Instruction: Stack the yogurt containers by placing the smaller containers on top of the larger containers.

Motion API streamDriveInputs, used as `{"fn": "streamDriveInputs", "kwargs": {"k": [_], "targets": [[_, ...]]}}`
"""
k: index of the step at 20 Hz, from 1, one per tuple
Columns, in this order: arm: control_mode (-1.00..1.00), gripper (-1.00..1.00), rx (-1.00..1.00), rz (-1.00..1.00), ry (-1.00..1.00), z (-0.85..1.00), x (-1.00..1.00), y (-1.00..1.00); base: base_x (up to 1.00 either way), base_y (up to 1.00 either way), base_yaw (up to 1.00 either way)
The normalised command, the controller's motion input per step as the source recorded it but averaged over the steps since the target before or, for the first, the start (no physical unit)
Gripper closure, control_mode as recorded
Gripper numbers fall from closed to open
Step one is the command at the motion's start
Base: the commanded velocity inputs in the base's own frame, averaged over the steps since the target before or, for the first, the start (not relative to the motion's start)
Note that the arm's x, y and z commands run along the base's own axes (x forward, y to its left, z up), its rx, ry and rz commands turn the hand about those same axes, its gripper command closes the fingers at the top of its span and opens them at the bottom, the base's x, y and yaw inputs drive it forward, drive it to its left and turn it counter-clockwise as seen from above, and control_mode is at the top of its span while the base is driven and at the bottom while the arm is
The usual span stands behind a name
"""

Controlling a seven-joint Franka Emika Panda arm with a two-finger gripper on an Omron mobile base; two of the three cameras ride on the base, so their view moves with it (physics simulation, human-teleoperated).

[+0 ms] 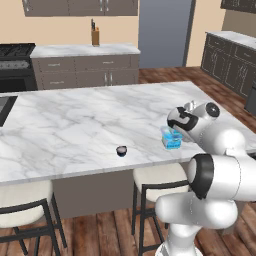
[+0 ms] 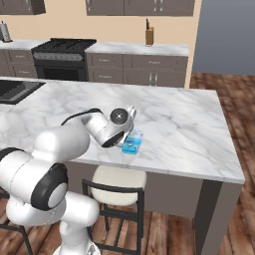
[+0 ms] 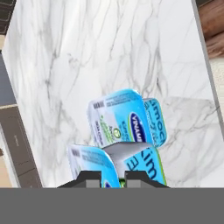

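While the arm leans in over the near side of the marble tabletop [image 1: 75,125], its fingers [image 3: 113,178] are closed on a blue tub, held tilted next to another one. That other tub [image 2: 132,142] sits close to the near edge of the tabletop, above a cream stool [image 2: 118,179], and in the hand view its printed lid [image 3: 120,118] appears tilted. Well apart to its left, the small dark cup [image 1: 121,150] stands upright, also close to the near edge. Behind the containers the marble runs wide and bare toward the far edge, with a dark sink [image 2: 15,89] sunk in at the far left end.
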Motion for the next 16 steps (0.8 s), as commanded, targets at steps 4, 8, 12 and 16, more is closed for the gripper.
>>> {"fn": "streamDriveInputs", "kwargs": {"k": [4,8,12,16], "targets": [[-1.0,1.0,0.0,0.0,-0.01,-0.08,0.11,-0.01,0.0,0.0,0.0],[-1.0,1.0,0.0,0.0,0.0,-0.08,0.01,-0.03,0.0,0.0,0.0],[-1.0,1.0,-0.01,0.0,0.0,-0.07,0.0,-0.08,0.0,0.0,0.0],[-1.0,1.0,-0.01,0.0,0.0,-0.06,0.0,-0.07,0.0,0.0,0.0]]}}
